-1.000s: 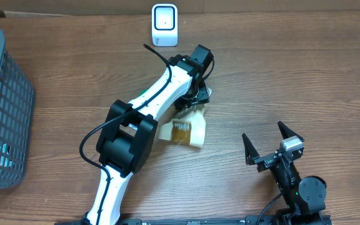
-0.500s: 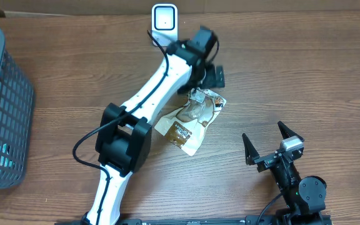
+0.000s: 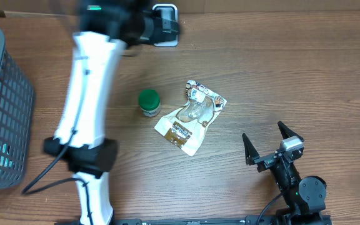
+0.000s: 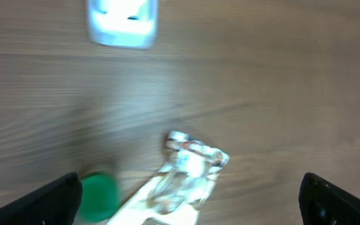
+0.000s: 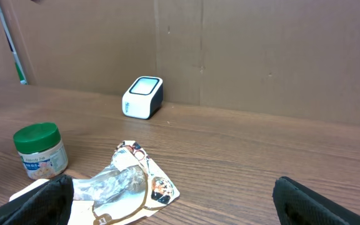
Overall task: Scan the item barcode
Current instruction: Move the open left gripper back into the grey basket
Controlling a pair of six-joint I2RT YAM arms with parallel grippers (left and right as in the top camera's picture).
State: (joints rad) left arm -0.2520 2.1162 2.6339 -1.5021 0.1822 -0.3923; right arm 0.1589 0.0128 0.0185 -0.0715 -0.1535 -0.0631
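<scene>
Jaws on the left gripper [image 4: 189,203] and right gripper [image 3: 262,131] are standing wide open and empty, the left having just released the snack pouch [image 3: 189,117], which is now lying mid-worktop beside a green-lidded jar [image 3: 149,103], apart from the rear-edge scanner [image 5: 142,97], so any further scan is probably needing a fresh grasp.

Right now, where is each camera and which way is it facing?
Overhead: above the table, looking straight down; both arms show, left arm by the scanner, right gripper open, bottom right.
Left wrist: high, looking down; open fingers at bottom corners.
Right wrist: low, looking level toward the cardboard wall; fingers at bottom corners.
All three share scanner, jar, pouch.
</scene>
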